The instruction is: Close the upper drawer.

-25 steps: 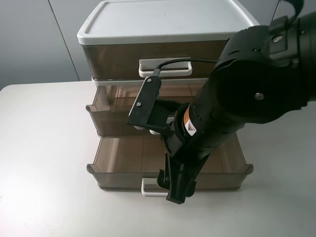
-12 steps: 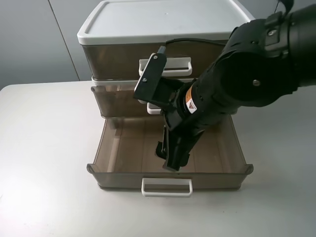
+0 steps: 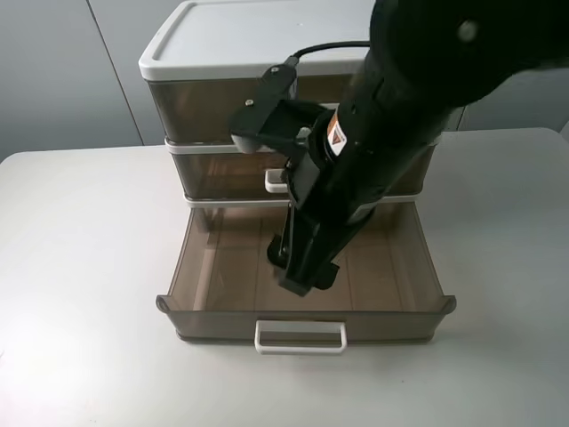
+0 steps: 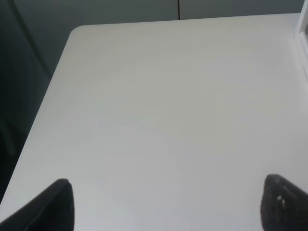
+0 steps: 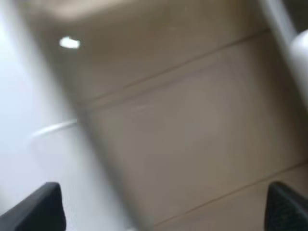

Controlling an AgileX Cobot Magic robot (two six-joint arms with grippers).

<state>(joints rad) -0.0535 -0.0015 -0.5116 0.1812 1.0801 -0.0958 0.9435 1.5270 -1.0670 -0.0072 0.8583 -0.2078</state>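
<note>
Smoky translucent upper drawer (image 3: pixel 213 175) sits about flush in the white-framed cabinet (image 3: pixel 267 36); I read right gripper (image 3: pixel 300 281) and left gripper (image 4: pixel 168 207) spread apart

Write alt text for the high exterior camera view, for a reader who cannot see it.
A black robot arm reaches down from the upper right, its gripper hanging over the open bottom drawer of a white-framed three-drawer cabinet on a white table. The middle drawer above it looks shut, its white handle partly hidden behind the arm.
</note>
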